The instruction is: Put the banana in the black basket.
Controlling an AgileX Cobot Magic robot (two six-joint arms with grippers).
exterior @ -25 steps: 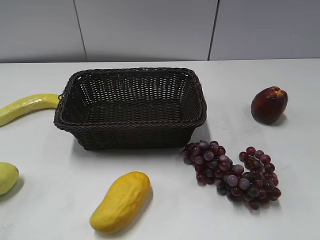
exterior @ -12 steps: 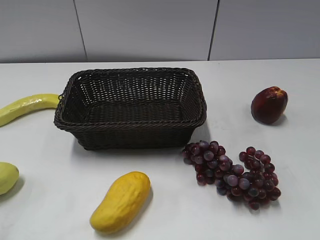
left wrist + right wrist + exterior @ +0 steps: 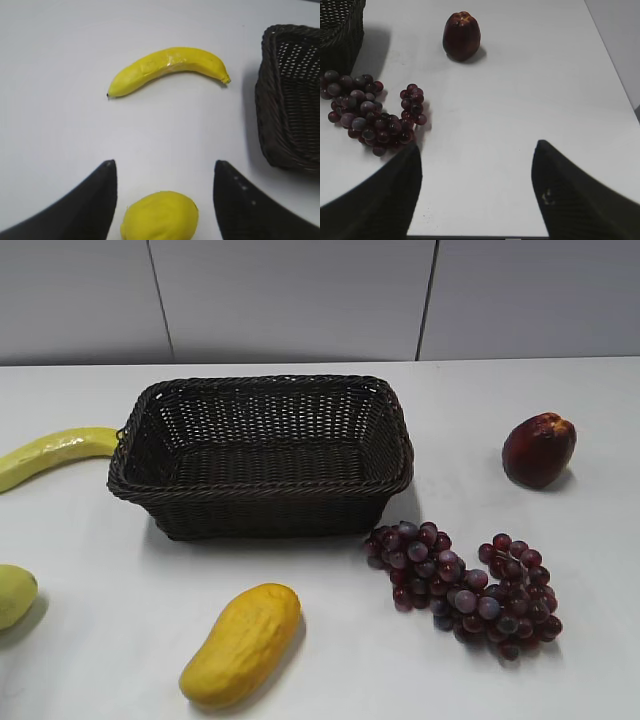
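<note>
The banana (image 3: 50, 455) lies on the white table at the far left, its tip close to the black basket's left end; it also shows in the left wrist view (image 3: 167, 67). The black basket (image 3: 262, 490) stands empty at the table's middle, and its corner shows in the left wrist view (image 3: 292, 95). My left gripper (image 3: 164, 167) is open above the table, well short of the banana, with a small rounded yellow-green fruit (image 3: 160, 216) below its jaws. My right gripper (image 3: 477, 150) is open and empty over bare table. Neither gripper shows in the exterior view.
A plump yellow-orange mango-shaped fruit (image 3: 242, 643) lies in front of the basket. A bunch of purple grapes (image 3: 460, 585) lies at the front right, with a dark red peach (image 3: 538, 449) behind it. The small rounded fruit (image 3: 12, 595) sits at the left edge.
The small rounded fruit at the left edge looks the same in the exterior view; nothing on the table has moved.
</note>
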